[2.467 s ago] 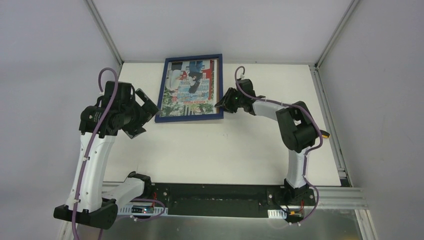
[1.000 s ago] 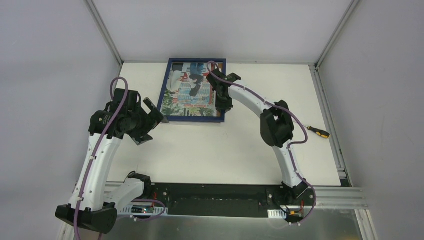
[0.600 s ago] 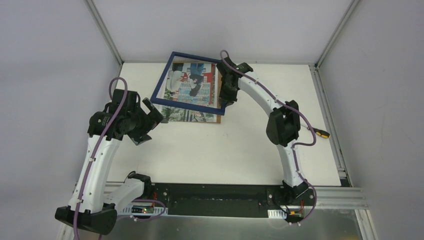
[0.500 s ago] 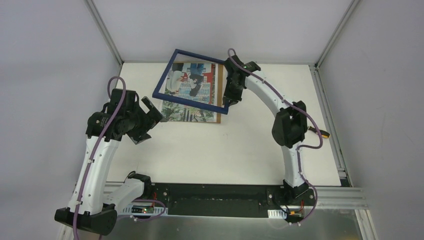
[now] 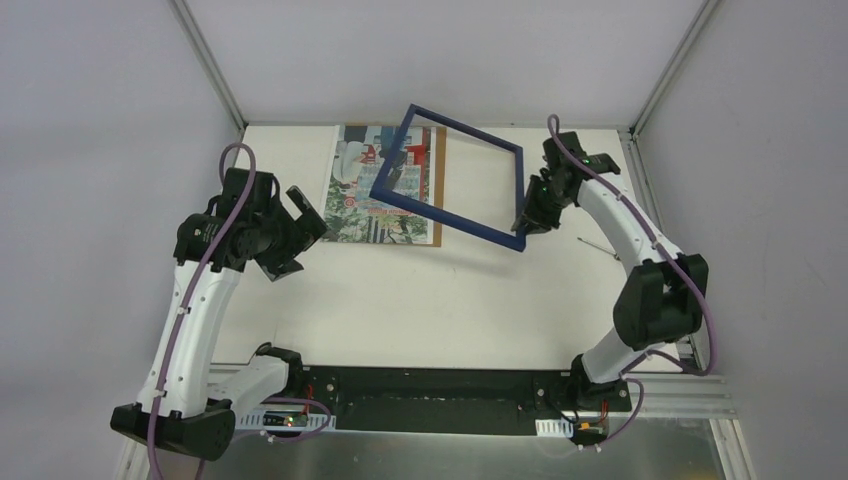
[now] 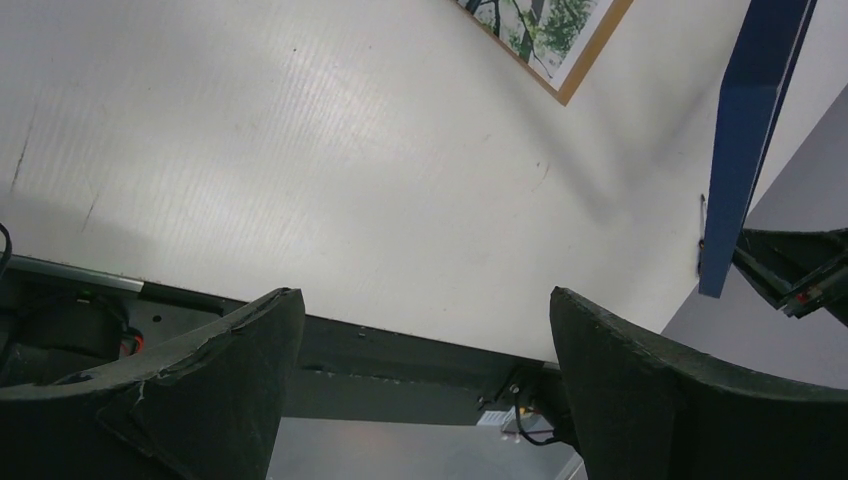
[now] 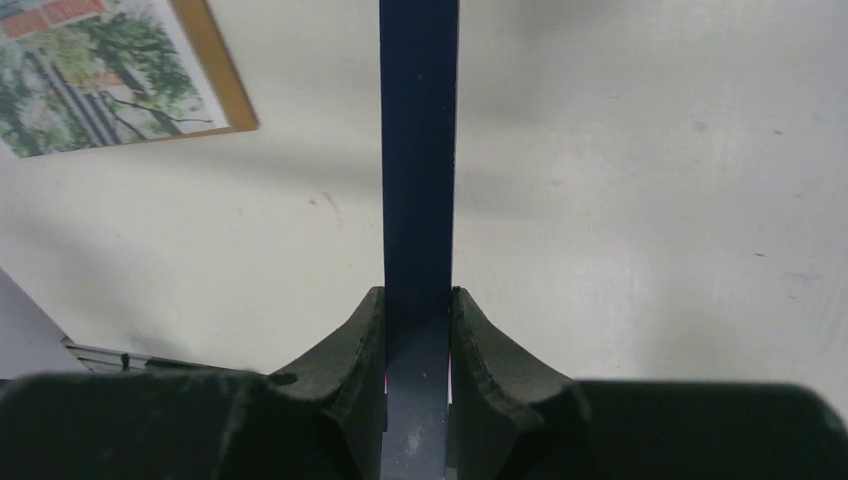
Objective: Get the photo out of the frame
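The right hand (image 7: 418, 318) is clenched on a thin dark-blue bar of the frame (image 5: 445, 218), held tilted above the white table (image 5: 450, 300). The left hand (image 6: 422, 310) is wide open, empty. The colourful photo (image 5: 352, 190) lies flat on a brown board (image 7: 220, 70).

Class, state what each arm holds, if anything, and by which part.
The right gripper holds the frame, jaws shut on one side rail near a corner, clear of the table and tilted. The left gripper is open and holds nothing.

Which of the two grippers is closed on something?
The right gripper: it clamps one bar of the dark-blue frame. The left gripper stands wide open with nothing between its jaws.
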`<action>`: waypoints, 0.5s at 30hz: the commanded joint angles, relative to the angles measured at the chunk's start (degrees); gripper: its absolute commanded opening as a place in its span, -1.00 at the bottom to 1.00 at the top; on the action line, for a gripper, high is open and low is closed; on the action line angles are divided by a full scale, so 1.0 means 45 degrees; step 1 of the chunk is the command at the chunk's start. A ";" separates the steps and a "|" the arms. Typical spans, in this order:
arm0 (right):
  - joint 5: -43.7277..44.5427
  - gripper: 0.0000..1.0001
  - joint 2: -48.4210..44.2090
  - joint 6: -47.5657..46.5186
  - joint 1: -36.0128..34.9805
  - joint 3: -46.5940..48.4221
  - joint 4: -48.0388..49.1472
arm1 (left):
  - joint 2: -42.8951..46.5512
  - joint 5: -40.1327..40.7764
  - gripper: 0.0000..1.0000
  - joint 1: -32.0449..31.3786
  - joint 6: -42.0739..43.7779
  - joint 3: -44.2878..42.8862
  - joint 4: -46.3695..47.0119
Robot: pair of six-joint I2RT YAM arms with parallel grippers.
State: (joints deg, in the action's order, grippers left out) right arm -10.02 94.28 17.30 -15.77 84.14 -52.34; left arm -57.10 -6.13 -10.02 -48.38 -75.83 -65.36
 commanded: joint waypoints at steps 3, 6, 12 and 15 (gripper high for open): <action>-0.0520 -1.00 -0.2379 -0.2304 0.1641 -0.2199 0.1128 | -0.0880 -0.0861 0.91 0.0040 0.0454 -0.0043 0.0428; 0.0136 -1.00 -0.2859 -0.3137 0.2149 -0.3045 0.1606 | -0.1313 -0.1360 0.91 0.0035 0.0402 0.0068 0.0770; 0.1670 -1.00 -0.2071 -0.5203 0.2746 -0.3324 0.1759 | -0.2050 -0.2012 0.90 0.0039 0.0382 0.0249 0.1167; 0.1508 -1.00 -0.1239 -0.6079 0.3422 -0.3247 0.1881 | -0.2278 -0.2359 0.90 0.0034 0.0395 0.0340 0.1301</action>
State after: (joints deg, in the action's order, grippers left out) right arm -3.79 85.14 -2.52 -3.64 68.55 -47.37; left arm -66.59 -13.34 -10.02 -47.29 -74.96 -61.19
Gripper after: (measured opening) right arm 0.259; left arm 0.953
